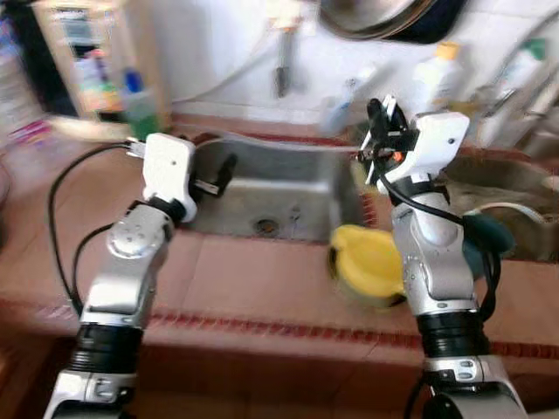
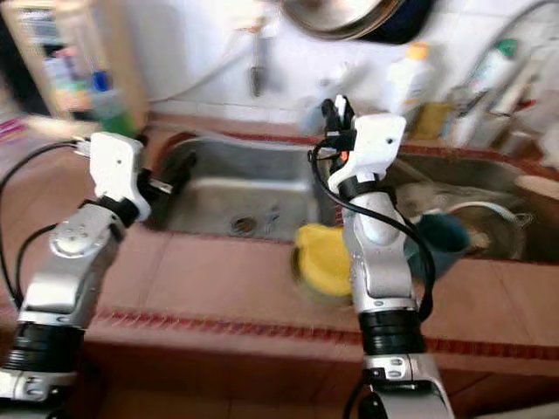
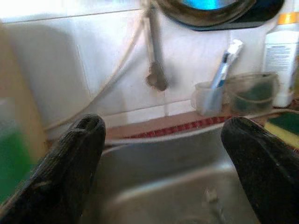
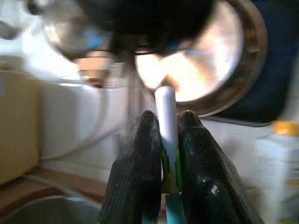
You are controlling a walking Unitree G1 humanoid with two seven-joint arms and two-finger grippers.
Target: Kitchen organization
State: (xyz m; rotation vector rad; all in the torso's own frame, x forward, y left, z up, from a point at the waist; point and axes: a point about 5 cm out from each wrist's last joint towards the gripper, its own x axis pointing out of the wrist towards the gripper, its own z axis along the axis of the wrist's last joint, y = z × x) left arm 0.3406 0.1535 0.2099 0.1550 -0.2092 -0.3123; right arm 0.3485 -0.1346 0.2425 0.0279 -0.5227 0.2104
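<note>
The right gripper (image 4: 169, 140) holds a toothbrush (image 4: 166, 116) between its two black fingers, which are closed tight on the green part of the handle, while the white end sticks out past the fingertips toward the pans on the wall. In the head views this gripper (image 1: 381, 131) is raised above the counter, at about 1 o'clock from the sink (image 1: 279, 196). The toothbrush looks light, thin and stiff, of smooth plastic, so it probably can slip or turn in the grip; the middle of the handle seems the best place to hold it. The left gripper (image 3: 163, 154) is wide open with nothing between its fingers, over the sink, near its edge at 9 o'clock. One clear cup (image 3: 208, 98) stands on the ledge behind the sink, at 1 o'clock, with one more toothbrush (image 3: 227, 63) in it. One yellow lid (image 1: 367, 262) lies on the counter at 4 o'clock from the sink. So there are two toothbrushes, more than one cup and one sink.
</note>
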